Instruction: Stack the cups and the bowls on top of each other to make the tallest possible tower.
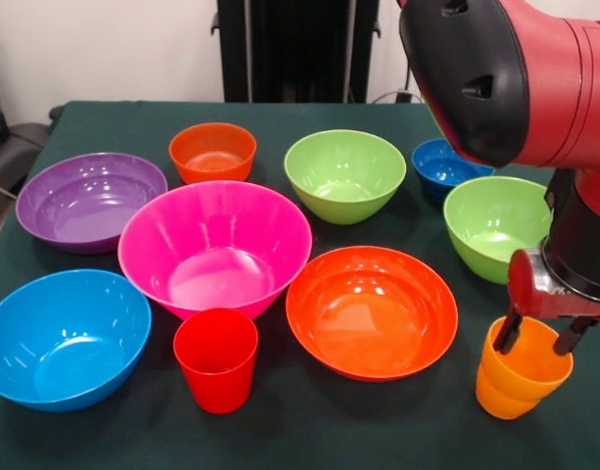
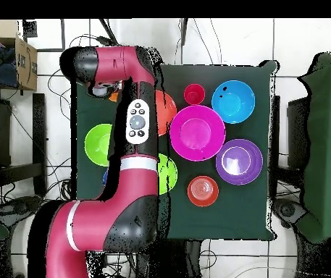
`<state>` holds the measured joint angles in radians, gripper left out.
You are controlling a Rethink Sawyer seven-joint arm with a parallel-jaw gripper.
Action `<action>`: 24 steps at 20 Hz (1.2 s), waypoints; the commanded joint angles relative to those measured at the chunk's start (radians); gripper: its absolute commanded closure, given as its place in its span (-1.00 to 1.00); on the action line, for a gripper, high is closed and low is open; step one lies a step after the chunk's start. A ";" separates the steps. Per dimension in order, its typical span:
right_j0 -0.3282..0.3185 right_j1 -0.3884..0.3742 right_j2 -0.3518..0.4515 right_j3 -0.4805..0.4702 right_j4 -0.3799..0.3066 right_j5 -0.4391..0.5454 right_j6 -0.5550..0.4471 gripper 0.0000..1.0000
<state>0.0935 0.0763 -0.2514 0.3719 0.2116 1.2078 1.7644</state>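
Note:
My gripper hangs at the front right of the table with its fingers spread apart at the rim of the orange cup. The cup stands on the green cloth. The red cup stands alone at the front middle. The bowls all lie apart, none stacked: light blue, purple, pink, large orange-red, small orange-red, two lime green, small blue. No tower stands. In the overhead view the arm hides the gripper and the orange cup.
The table is covered in dark green cloth. The arm's red and black body fills the upper right of the front view. The black pedestal stands at the far edge. Cables lie on the tiled floor around the table.

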 commanded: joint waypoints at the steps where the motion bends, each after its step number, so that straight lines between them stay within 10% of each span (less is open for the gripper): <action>1: -0.016 -0.082 0.046 0.176 -0.065 0.000 -0.095 -1.00; 24: -0.025 -0.166 0.074 0.319 -0.153 -0.135 -0.156 -1.00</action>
<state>0.0912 -0.0753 -0.2528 0.5389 0.1501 1.1598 1.7644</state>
